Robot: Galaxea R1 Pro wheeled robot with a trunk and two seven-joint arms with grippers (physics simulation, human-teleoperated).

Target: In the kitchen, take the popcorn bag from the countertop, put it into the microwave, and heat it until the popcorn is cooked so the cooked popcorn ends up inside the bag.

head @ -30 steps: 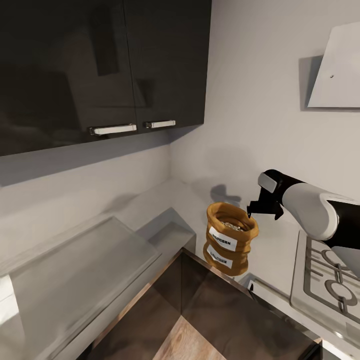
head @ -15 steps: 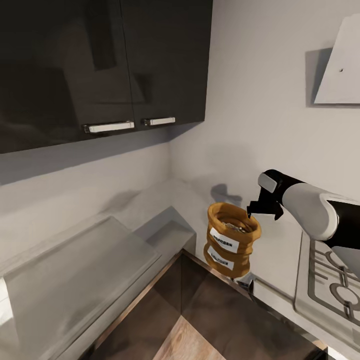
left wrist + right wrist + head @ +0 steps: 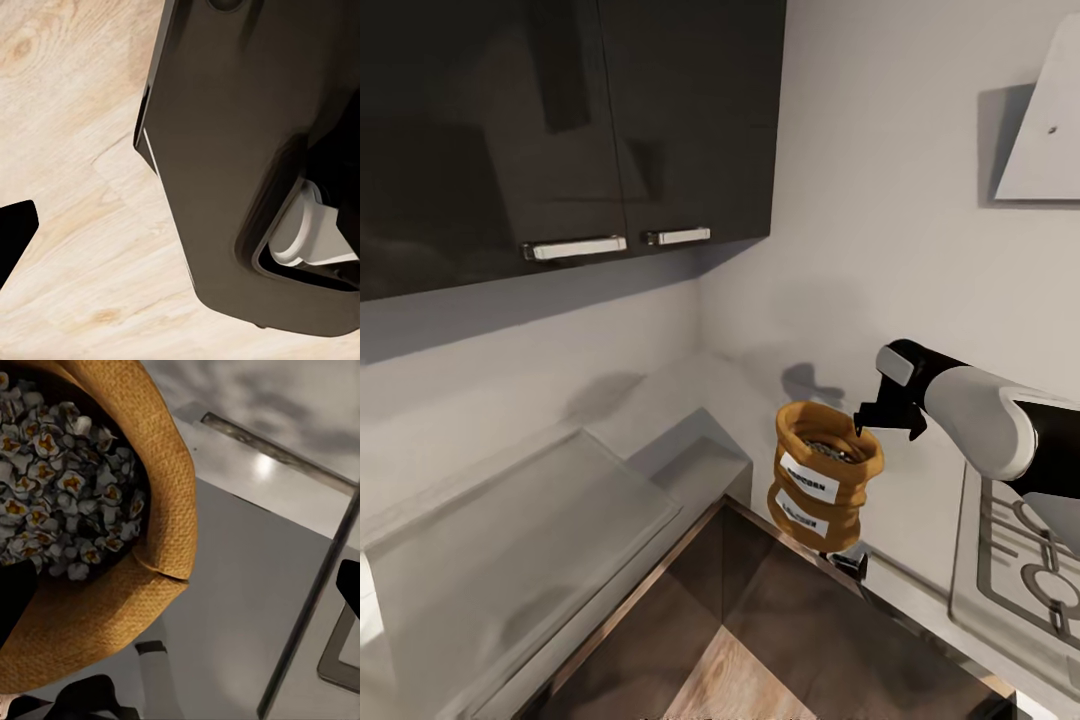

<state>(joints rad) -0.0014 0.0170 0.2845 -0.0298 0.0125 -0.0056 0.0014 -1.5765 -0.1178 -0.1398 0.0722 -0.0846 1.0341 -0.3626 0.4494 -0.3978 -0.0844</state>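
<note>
Burlap popcorn bag (image 3: pixel 824 488) at frame centre, right gripper (image 3: pixel 857 427) open at rim; two white labels, upper reads roughly "POPCORN". Left gripper state: cannot tell.

The bag (image 3: pixel 824 486) is tan-orange woven burlap with two white labels in dark print. The popcorn (image 3: pixel 56 487) inside is whitish grey with yellow-orange centres. The black gripper (image 3: pixel 868 418) ends a white-and-black arm. Cupboards (image 3: pixel 560 130) above are glossy near-black; the worktop (image 3: pixel 530 540) is grey.
</note>
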